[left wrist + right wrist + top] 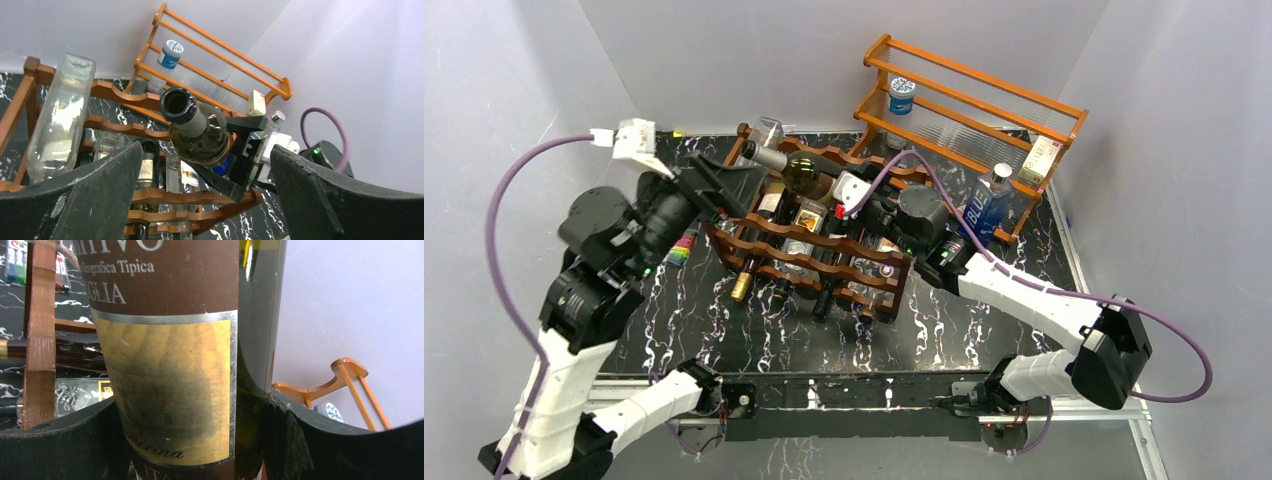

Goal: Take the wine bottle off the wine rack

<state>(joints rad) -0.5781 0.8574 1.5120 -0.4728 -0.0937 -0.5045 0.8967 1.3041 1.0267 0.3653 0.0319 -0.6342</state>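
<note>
The wine bottle [796, 172], dark green glass with a brown and gold label, lies over the top tier of the dark wooden wine rack [822, 243]. My right gripper [849, 195] is shut on its body; in the right wrist view the label [170, 390] fills the space between both fingers [320, 440]. The bottle's open mouth [177, 104] points at my left gripper [206, 150], which stands open just short of the neck, touching nothing. I cannot tell whether the bottle rests on the rack's rail [115, 90].
Several other bottles lie in the rack's lower slots. A clear glass bottle [60, 120] sits in the top tier at the left. An orange wooden shelf [969, 100] stands behind, with a white-lidded jar [902, 97] on it and a blue bottle [986, 205] beside it. Walls close the back and sides.
</note>
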